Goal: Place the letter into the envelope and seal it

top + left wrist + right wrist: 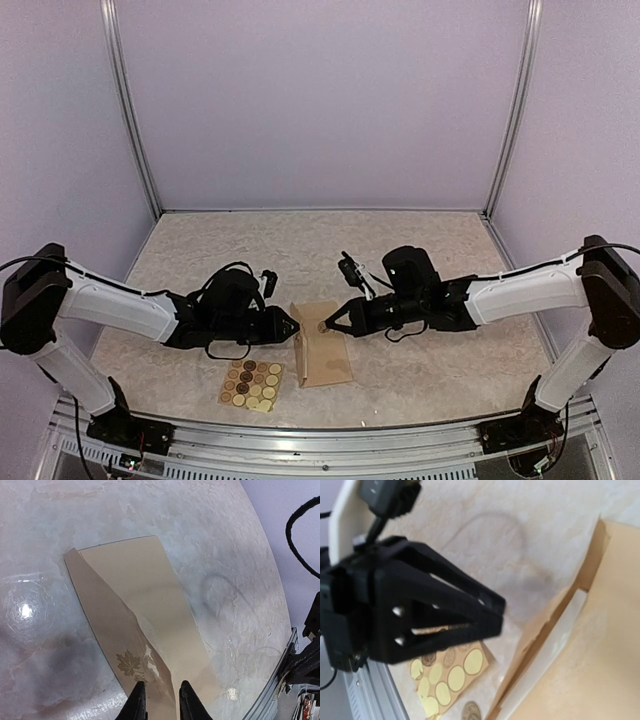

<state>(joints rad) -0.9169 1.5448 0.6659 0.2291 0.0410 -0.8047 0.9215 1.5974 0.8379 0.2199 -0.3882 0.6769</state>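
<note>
**At the envelope's flap: the sealing step**

Near the front middle of the worktop [430, 260] the envelope [325, 362] lies flat. Its flap [107, 625], printed with a maple leaf, runs along the left side and does not look pressed down. No letter lies loose anywhere. A pale strip [547, 647] under the raised edge may be its margin, so I judge the letter is inside and sealing is in hand.

The right hand [331, 323], drawn to a point, appears to nip a round sticker [322, 325] just over the flap. The left hand [161, 687] is narrow at the envelope's left corner; whether it pinches the paper I cannot tell.

Next, the flap wants flattening and the sticker wants pressing across its edge, with the envelope kept from sliding.

A sticker sheet [252, 385] lies just to the left. The worktop is pale and mottled, and lilac walls [320, 100] and metal uprights [130, 110] enclose it.
</note>
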